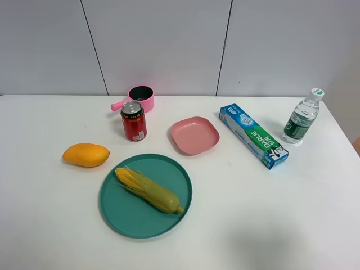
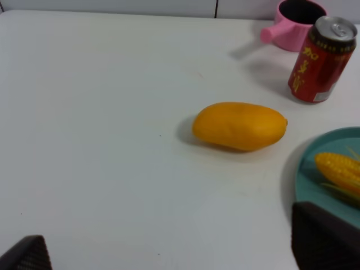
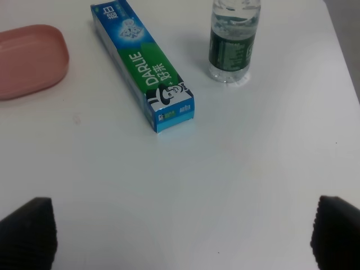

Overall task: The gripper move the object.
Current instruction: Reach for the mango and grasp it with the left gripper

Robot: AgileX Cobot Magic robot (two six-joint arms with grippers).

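Observation:
The orange-yellow mango (image 1: 86,154) lies on its side on the white table (image 1: 50,225), left of the teal plate (image 1: 169,216). In the left wrist view the mango (image 2: 240,125) lies ahead of my left gripper (image 2: 174,250), well apart from it. The left gripper's dark fingertips (image 2: 325,239) stand wide apart and hold nothing. My right gripper (image 3: 180,236) is open and empty too, over bare table near the toothpaste box (image 3: 147,73). Neither arm shows in the exterior high view.
A husked corn cob (image 1: 147,189) lies on the teal plate. A red can (image 1: 134,120) and a pink pot (image 1: 139,97) stand behind the mango. A pink square dish (image 1: 194,135), the toothpaste box (image 1: 253,135) and a water bottle (image 1: 303,117) are to the right.

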